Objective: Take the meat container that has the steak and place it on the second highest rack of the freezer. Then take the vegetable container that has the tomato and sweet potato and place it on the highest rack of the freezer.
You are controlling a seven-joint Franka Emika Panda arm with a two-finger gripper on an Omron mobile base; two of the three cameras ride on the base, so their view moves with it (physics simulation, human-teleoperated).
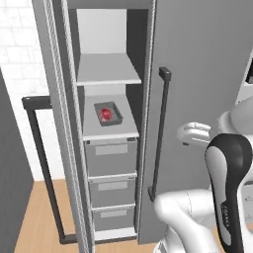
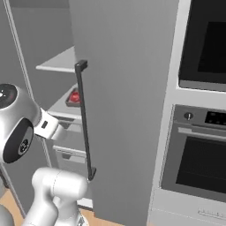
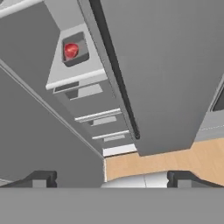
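The meat container [image 1: 108, 113] sits on the second highest rack [image 1: 109, 129] of the open freezer [image 1: 106, 118], a red piece of meat inside it, just above three grey drawers [image 1: 111, 157]. In the left base view we see the highest rack [image 1: 107, 69] above it bare, the freezer's open door [image 1: 49, 123] at left, and a closed door with a dark vertical handle [image 1: 159, 133] at right.

From the right base view we catch the container's edge [image 2: 74, 98] past that handle [image 2: 84, 119]; an oven [image 2: 198, 150] stands to the right.

In the hand view we look along our gripper [image 3: 111, 179], its jaws spread wide and empty, well apart from the container [image 3: 73, 53] on its rack [image 3: 74, 74]. Wooden floor [image 3: 175, 162] shows below the closed door.
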